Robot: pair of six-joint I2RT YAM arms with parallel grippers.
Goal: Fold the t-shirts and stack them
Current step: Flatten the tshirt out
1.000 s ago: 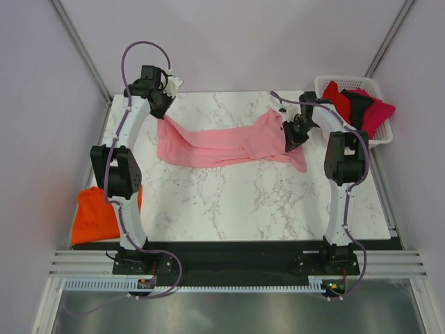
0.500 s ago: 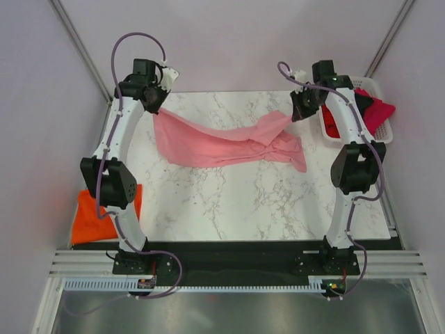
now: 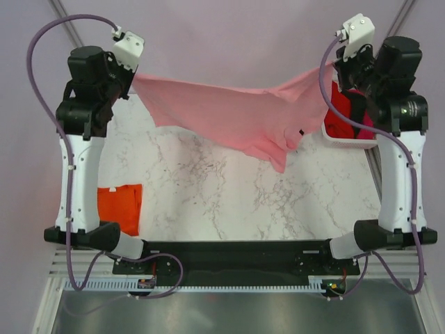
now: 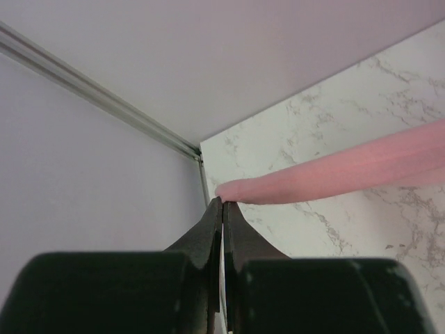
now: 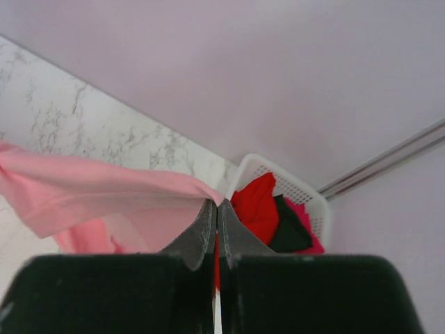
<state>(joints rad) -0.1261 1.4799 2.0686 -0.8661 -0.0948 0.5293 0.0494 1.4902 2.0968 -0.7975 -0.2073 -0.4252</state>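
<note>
Overhead view: left gripper (image 3: pixel 132 76), jaws pressed together on one corner of the light pink t-shirt (image 3: pixel 236 115); right gripper (image 3: pixel 334 67), jaws likewise clamped on the opposite corner. The shirt hangs stretched between the two grippers above the marble table (image 3: pixel 208 202), sagging below them, its lowest fold nearer the right gripper; whether that tip touches the table cannot be told. Orange t-shirt (image 3: pixel 119 209), flat at the table's edge, well below the left gripper and beside that arm. White basket (image 3: pixel 348 141), just beneath the right gripper, with a red t-shirt (image 3: pixel 339 115) inside. Left wrist view: left gripper (image 4: pixel 222 202), fingers shut with pink cloth (image 4: pixel 334 170) pinched at the tips and running off to their right, over the table (image 4: pixel 361 90). Right wrist view: right gripper (image 5: pixel 216 203), fingers shut on a pink cloth edge (image 5: pixel 104 191) that spreads to their left; directly beyond and right of the tips, the basket (image 5: pixel 306 198) with red (image 5: pixel 257 209), black t-shirt (image 5: pixel 288 229) and magenta t-shirt (image 5: pixel 309 240).
</note>
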